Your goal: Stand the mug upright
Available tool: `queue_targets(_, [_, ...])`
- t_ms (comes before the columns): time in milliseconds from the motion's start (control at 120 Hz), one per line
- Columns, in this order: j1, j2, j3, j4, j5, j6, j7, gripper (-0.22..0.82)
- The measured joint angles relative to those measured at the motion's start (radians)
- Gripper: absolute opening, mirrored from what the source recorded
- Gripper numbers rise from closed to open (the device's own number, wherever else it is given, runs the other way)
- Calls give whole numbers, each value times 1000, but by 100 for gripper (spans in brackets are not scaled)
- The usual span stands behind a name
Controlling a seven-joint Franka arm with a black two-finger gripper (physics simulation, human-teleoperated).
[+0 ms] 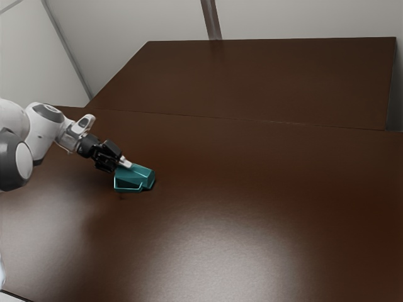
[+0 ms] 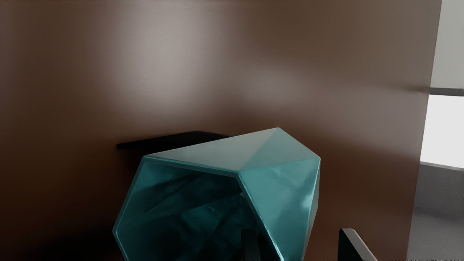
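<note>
Teal faceted mug (image 1: 137, 175), lying on its side on the dark brown table (image 1: 252, 163), at the fingertips of the gripper (image 1: 126, 163), its mouth facing the hand. The handle (image 1: 128, 190) is on the side toward the exterior camera. The fingers stand wide apart, one at the mouth, the other outside; a gap separates the outer finger (image 2: 353, 243) from the mug's wall.

Note mug (image 2: 279, 203) and fingers (image 2: 250, 244) cut off at bottom edge of wrist view. In exterior view, note arm (image 1: 44, 132) cut off at left edge, surface (image 1: 271, 189) at right and bottom edges.
</note>
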Motion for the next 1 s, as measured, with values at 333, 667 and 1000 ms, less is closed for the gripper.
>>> queue_targets(333, [3, -30, 0, -1, -12, -47, 55, -14])
queue_targets(667, [-84, -247, -1, -23, 196, -54, 13, -17])
queue_targets(1000, [-126, -298, -224, 27, 672, 127, -152, -18])
